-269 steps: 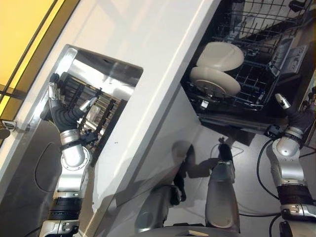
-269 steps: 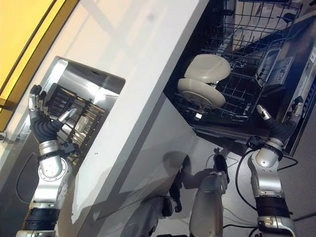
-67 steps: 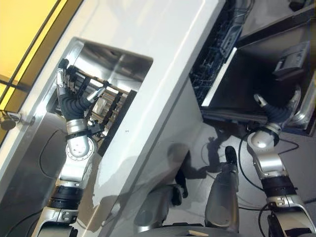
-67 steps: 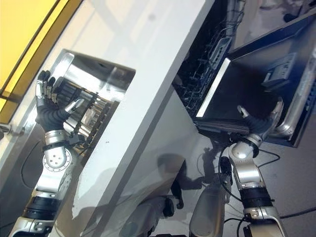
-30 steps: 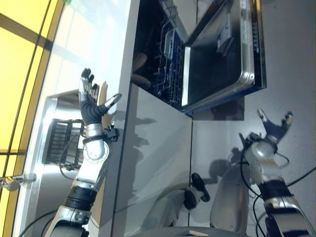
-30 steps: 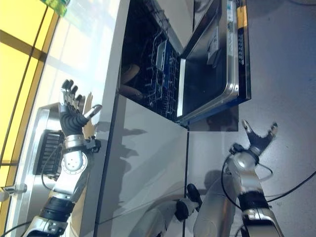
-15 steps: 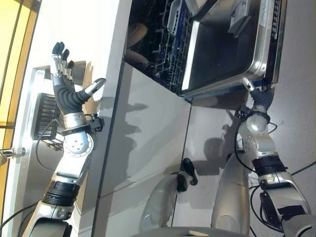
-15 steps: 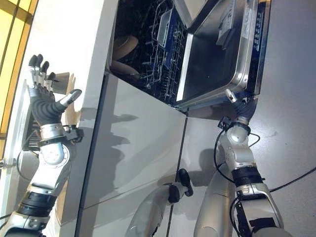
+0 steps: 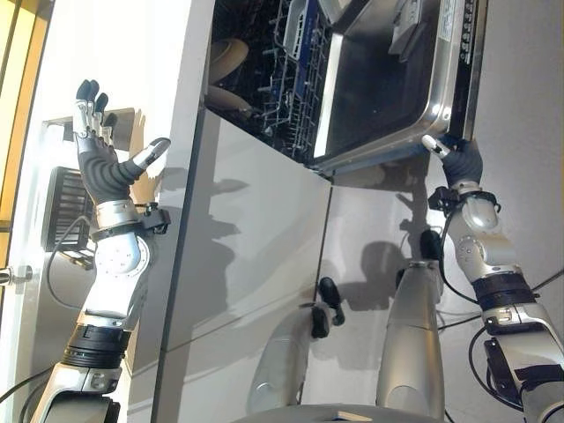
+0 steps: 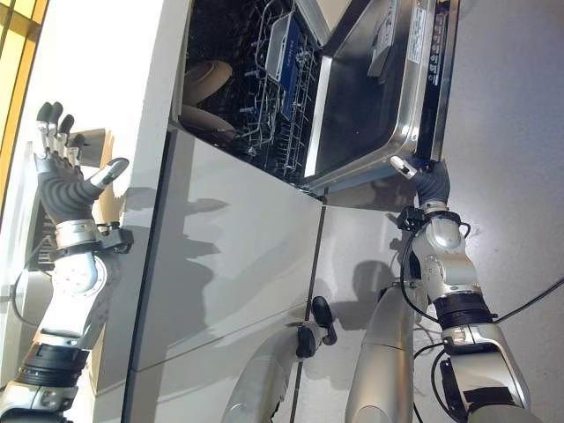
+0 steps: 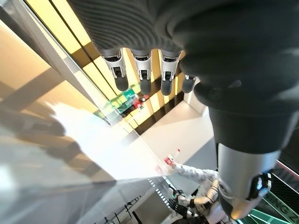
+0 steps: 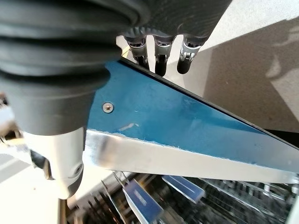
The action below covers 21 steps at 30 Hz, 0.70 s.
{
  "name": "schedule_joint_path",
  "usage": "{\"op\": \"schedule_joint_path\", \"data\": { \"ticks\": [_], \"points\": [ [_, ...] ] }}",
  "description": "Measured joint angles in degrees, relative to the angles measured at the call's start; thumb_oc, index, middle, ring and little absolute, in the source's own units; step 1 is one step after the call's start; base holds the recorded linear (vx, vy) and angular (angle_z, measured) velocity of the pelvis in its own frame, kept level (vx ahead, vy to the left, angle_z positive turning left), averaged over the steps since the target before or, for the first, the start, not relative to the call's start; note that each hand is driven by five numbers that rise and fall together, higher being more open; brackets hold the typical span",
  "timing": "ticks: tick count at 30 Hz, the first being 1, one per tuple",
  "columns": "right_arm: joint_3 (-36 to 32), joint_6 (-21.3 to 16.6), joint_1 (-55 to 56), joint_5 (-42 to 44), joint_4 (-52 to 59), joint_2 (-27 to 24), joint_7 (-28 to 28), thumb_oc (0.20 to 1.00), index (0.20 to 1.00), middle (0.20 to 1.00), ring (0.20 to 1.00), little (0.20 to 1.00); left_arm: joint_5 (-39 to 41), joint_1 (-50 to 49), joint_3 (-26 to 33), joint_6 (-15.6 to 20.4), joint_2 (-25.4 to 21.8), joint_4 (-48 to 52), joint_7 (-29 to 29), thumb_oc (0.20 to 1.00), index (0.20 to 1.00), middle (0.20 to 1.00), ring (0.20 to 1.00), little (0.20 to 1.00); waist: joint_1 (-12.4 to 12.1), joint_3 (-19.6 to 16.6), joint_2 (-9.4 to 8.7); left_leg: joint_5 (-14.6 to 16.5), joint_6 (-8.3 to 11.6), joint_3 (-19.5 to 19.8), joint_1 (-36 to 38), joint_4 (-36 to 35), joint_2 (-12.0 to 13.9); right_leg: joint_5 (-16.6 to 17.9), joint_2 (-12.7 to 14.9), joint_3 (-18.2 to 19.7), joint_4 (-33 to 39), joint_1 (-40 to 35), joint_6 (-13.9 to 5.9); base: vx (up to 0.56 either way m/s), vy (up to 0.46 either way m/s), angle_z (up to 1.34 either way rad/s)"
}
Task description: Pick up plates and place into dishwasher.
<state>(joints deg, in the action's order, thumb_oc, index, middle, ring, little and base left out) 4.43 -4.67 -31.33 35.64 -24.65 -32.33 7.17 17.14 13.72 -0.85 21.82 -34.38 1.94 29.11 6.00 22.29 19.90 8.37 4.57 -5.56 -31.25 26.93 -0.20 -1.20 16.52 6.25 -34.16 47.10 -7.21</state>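
Two cream plates (image 9: 231, 58) stand in the dishwasher's lower rack (image 10: 264, 97), which sits inside the machine. The steel door (image 9: 388, 79) is tilted part way up. My right hand (image 9: 458, 160) rests at the door's outer edge, fingers (image 12: 156, 58) straight against the outside face and the thumb (image 12: 60, 172) on the inner side of the blue rim (image 12: 177, 121). My left hand (image 9: 101, 167) is raised over the white counter, fingers (image 11: 142, 70) spread straight, holding nothing.
A sink with a dark dish rack (image 9: 66, 207) lies beside my left arm. The white counter (image 9: 132, 53) runs above grey cabinet fronts (image 9: 247, 238). A blue cutlery basket (image 10: 282, 44) stands in the rack. Grey floor (image 9: 529, 106) lies to the right of the door.
The camera has shifted. The rack went from pulled out to inside the machine, and the door rose from flat to tilted. My right hand came down to the door's edge; my left left the sink.
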Motion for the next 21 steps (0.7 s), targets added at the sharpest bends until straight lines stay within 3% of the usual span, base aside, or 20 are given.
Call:
{"op": "schedule_joint_path", "data": {
  "ticks": [14, 21],
  "points": [
    [6.56, 1.5, 0.01, -0.17, 2.9, -0.01, -1.01, 1.0, 1.0, 1.0, 1.0, 1.0, 2.07, 4.06, -0.47, -3.81, 0.83, -1.88, -2.95, 1.0, 1.0, 1.0, 1.0, 1.0, -0.38, 3.19, -4.21, -3.25, 0.16, 5.9, 7.44, -5.42, 2.11, -0.8, -1.41, -5.8, 3.22, -11.56, 1.49, 0.07, -0.034, 0.2],
    [7.96, 0.42, -0.06, -0.27, 5.87, 0.68, -2.16, 1.0, 1.0, 1.0, 1.0, 1.0, 2.22, 4.23, -0.23, -5.57, 1.2, -3.36, -4.39, 1.0, 1.0, 1.0, 1.0, 1.0, -3.56, 4.39, -5.88, -4.9, 0.88, 8.84, 12.25, -8.48, 3.52, -1.9, -1.81, -10.02, 5.49, -19.75, 1.58, 0.14, -0.149, 0.36]
  ]
}}
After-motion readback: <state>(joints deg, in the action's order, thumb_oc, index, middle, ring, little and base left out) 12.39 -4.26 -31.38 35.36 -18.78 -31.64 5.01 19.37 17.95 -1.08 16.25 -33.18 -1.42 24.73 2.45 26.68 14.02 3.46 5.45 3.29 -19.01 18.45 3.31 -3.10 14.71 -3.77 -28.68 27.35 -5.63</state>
